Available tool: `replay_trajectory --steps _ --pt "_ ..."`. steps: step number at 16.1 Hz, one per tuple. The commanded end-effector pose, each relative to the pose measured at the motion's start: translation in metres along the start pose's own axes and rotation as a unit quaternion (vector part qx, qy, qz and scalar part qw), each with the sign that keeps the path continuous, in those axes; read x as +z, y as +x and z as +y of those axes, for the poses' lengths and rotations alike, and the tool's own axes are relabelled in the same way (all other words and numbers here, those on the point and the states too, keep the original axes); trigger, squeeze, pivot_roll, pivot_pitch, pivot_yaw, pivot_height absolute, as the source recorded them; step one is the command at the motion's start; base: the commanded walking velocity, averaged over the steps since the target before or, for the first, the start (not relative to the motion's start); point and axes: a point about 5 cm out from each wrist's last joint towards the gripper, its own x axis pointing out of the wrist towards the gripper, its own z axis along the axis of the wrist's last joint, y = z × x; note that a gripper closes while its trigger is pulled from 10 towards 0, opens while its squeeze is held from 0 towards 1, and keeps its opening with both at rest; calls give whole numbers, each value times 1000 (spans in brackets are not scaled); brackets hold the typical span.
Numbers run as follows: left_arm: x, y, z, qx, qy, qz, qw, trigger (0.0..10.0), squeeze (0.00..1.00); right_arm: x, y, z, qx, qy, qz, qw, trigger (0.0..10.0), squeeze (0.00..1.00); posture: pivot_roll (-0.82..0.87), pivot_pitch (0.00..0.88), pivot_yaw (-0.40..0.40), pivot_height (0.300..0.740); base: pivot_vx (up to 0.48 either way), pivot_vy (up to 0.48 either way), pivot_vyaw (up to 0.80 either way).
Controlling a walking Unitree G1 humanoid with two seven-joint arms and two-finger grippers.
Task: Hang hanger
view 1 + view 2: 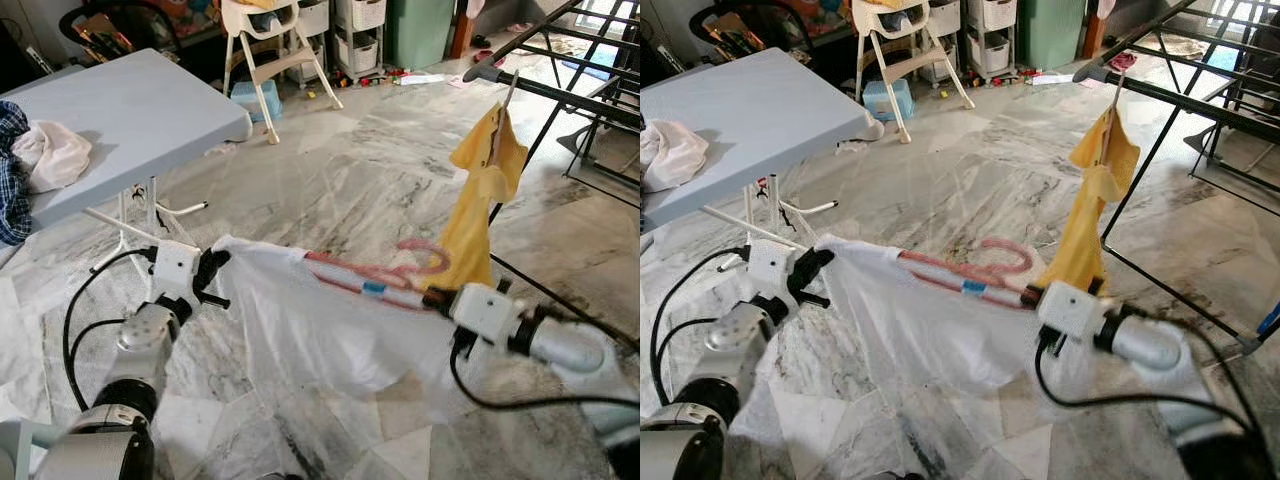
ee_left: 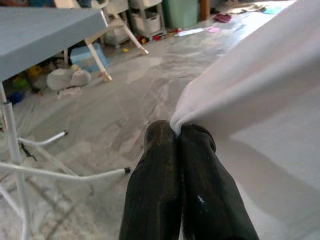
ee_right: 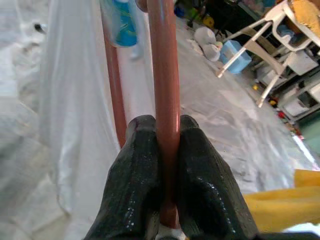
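Note:
A pink hanger (image 1: 385,275) lies roughly level in mid-air with a white garment (image 1: 330,330) draped over it. My right gripper (image 1: 432,297) is shut on the hanger's bar (image 3: 164,100); a blue label (image 3: 120,25) sits on the garment between the hanger's bars. My left gripper (image 1: 215,268) is shut on the garment's corner (image 2: 176,125), holding the cloth stretched out to the left. A black drying rack (image 1: 560,95) stands at the right with a yellow garment (image 1: 480,195) hanging from its rail, just beyond the hanger's hook (image 1: 425,257).
A grey folding table (image 1: 120,120) stands at the left with crumpled clothes (image 1: 45,155) on it. A white high chair (image 1: 270,50), storage drawers and toys line the far wall. Marble floor (image 1: 340,170) lies open between table and rack.

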Motion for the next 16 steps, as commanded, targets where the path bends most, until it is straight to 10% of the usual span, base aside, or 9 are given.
replay_trajectory --steps 1,8,12,16 --pt "-15 -10 10 38 -4 36 999 0 0 18 -5 -6 -2 4 -63 998 0 0 -215 54 142 740 0 0 0" --pt "-37 -42 47 137 -16 92 986 0 0 -14 -69 -20 56 47 -9 997 0 0 -225 6 112 740 0 0 0" --pt "-48 -55 56 175 -17 121 977 0 0 -20 -75 -20 99 61 -3 993 0 0 -192 4 124 740 0 0 0" --pt "-21 -22 29 126 -55 37 990 0 0 -25 -64 -13 139 -9 37 990 0 0 -165 0 114 740 0 0 0"
